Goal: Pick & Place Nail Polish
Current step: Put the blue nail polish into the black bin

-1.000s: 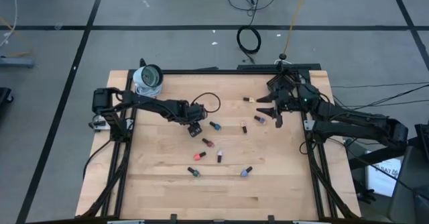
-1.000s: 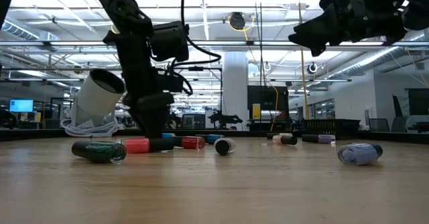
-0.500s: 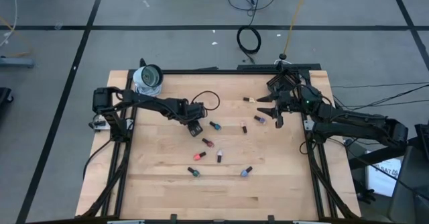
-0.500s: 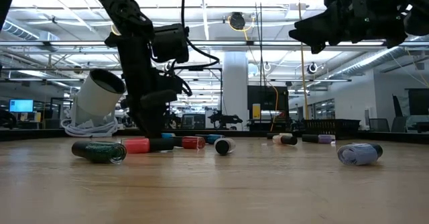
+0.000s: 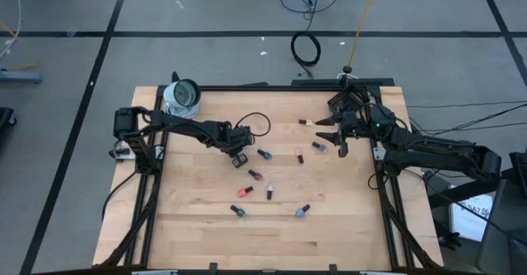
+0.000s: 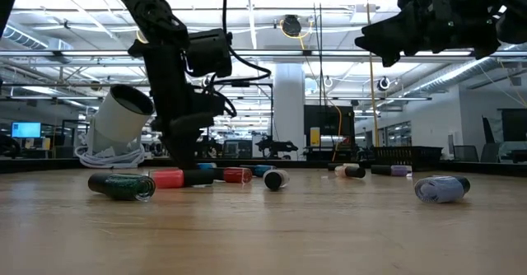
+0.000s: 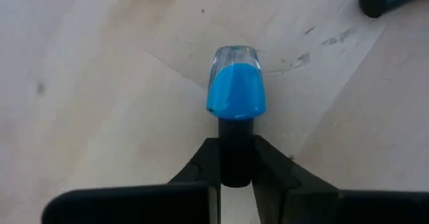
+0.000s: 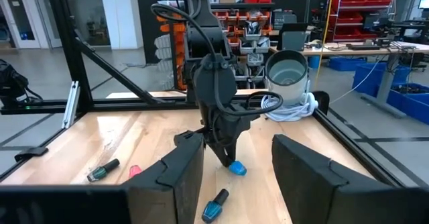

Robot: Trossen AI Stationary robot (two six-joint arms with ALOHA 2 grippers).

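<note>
**Blue bottle being clamped by its cap at the table's middle**

The left gripper (image 5: 240, 156) is being held low over the wooden table (image 5: 198, 226), and its jaws are being pressed together on the dark cap of a blue nail polish bottle (image 7: 235, 93). In the left wrist view the cap is being pinched between the two dark fingers (image 7: 201, 165), while the blue glass body is sticking out past them, just above the wood.

The other nail polish bottles (image 5: 269, 191) are being left lying on their sides, scattered across the middle of the table; a green one (image 6: 121, 185) and a pale lavender one (image 6: 169, 178) are being seen nearest in the low view.

The right gripper (image 5: 330, 137) is being kept raised near the far right corner, its jaws standing apart with nothing between them.

A white cup (image 5: 182, 96) is being seen lying at the far left corner.
</note>
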